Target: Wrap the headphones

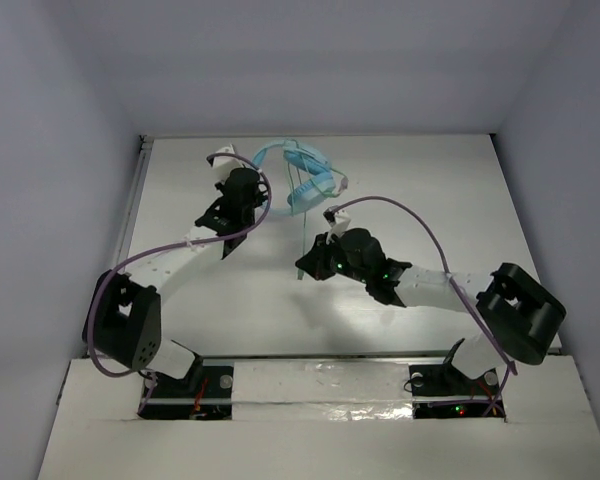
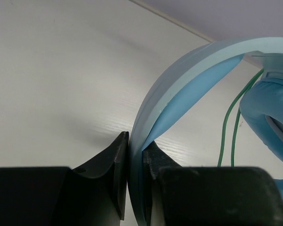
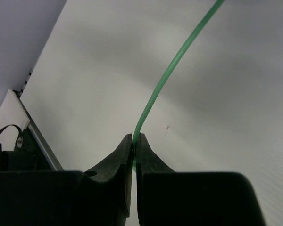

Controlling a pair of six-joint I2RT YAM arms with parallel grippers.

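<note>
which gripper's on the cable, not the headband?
The right gripper: its jaws pinch the thin green cable. The left gripper clamps the light blue headband instead.

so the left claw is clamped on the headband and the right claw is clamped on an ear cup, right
Not quite. The right claw is pinched on the thin green cable, not an ear cup, as the right wrist view shows. The left claw is indeed clamped on the headband.
</note>
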